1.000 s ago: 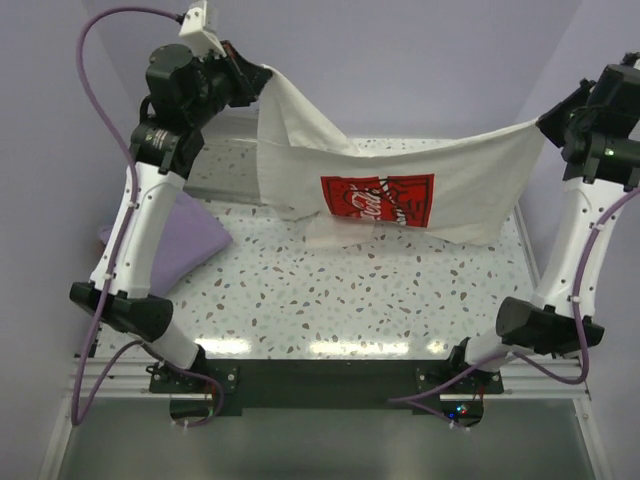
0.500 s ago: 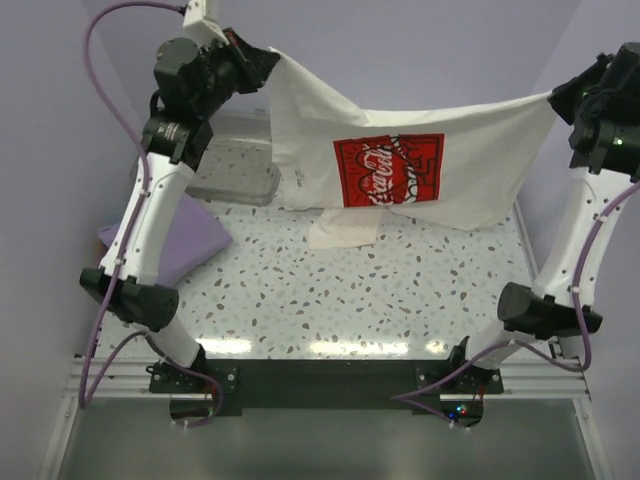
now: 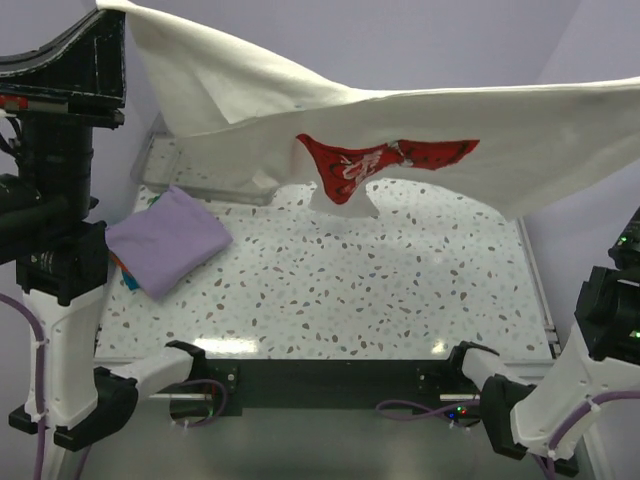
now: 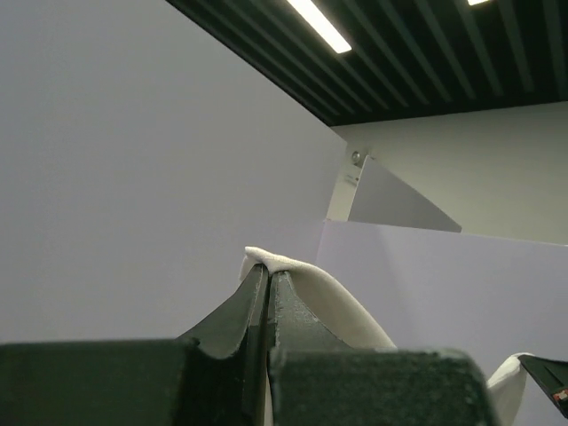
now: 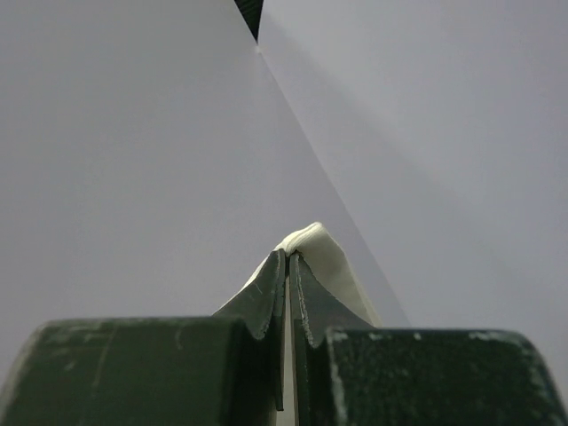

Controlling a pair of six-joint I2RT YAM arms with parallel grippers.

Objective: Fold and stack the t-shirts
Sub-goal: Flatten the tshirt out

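Left wrist view: the left gripper (image 4: 268, 271) is squeezed tight, with a fold of the cream-white t-shirt (image 4: 333, 302) pinched between its two black fingers. The cloth pokes out over the tips. Right wrist view is much the same. The right gripper (image 5: 288, 256) is squeezed tight on another bit of that shirt, and a small white bump of cloth sticks out past the tips.

From the top camera, the shirt hangs in the air between the two arms, high above the table (image 3: 400, 290). It is spread wide from the top left to the right edge and sags in the middle. Its red logo (image 3: 385, 158) looks squashed from this side.

Down below, the lavender t-shirt (image 3: 165, 240) lies folded on the left side of the table. A clear bin (image 3: 215, 185) sits at the back, just behind it and partly under the hanging shirt.
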